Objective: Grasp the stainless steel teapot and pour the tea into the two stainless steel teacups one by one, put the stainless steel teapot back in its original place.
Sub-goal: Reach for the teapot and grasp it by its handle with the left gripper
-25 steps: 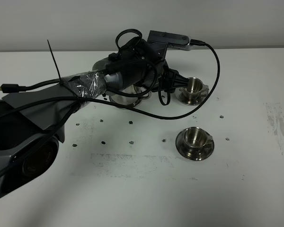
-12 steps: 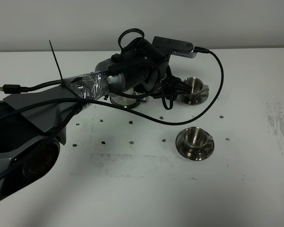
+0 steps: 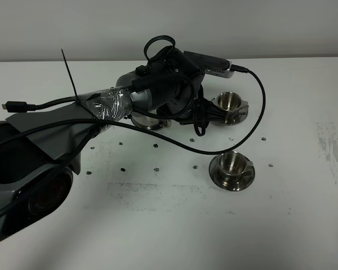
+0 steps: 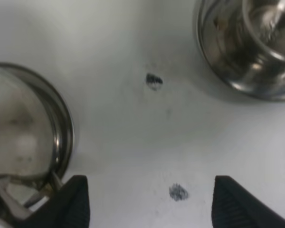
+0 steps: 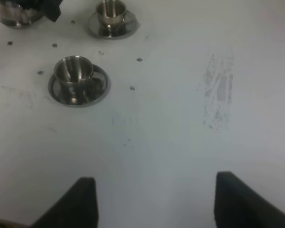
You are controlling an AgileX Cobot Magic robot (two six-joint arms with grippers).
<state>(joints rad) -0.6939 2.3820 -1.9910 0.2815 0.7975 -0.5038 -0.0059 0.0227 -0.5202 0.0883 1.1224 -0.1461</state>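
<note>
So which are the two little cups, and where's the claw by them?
Nearer teacup (image 3: 232,161): high view, inside its bowl.
Farther teacup (image 3: 228,100): high view, inside its bowl.
Left claw (image 4: 151,202): left wrist view, midway between its fingertips.

The left arm hides most of the stainless steel teapot. A blurred teacup runs off the left wrist view's edge.

1. Bare table lies between the left gripper's spread jaws.
2. The stainless steel teapot crowds one finger's outer side.
3. A teacup stands ahead, beyond the other finger.
</note>
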